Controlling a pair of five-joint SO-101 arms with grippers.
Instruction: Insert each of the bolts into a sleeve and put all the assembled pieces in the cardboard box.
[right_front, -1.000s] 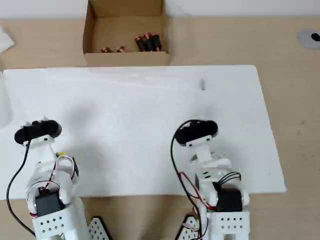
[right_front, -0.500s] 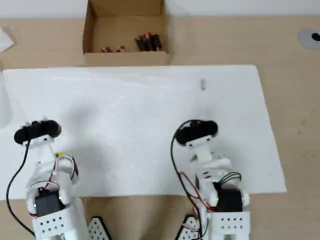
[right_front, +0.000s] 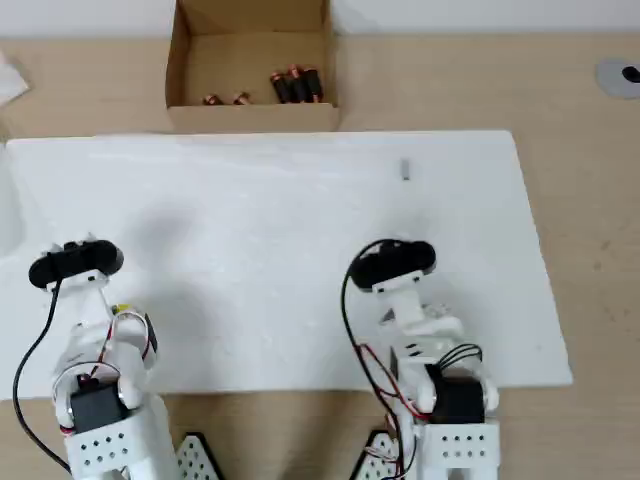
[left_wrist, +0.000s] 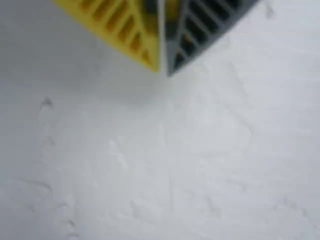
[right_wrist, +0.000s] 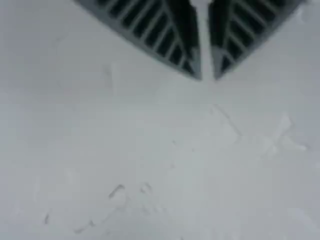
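Observation:
The cardboard box (right_front: 180, 60) stands at the far edge, beyond the white sheet (right_front: 270, 220). Inside it lie several assembled bolt-and-sleeve pieces: a dark cluster (right_front: 296, 85) at its right and two small copper ones (right_front: 226, 99) near its front wall. My left gripper (left_wrist: 163, 71) is shut, yellow and grey fingers together, just above the bare sheet, holding nothing. My right gripper (right_wrist: 206, 76) is shut too, over bare sheet. In the high view both arms sit folded back at the near edge, left arm (right_front: 78, 262) and right arm (right_front: 392, 262).
A small grey mark or piece (right_front: 405, 170) lies on the white sheet toward the far right. A round grey object (right_front: 620, 76) sits on the wooden table at the far right edge.

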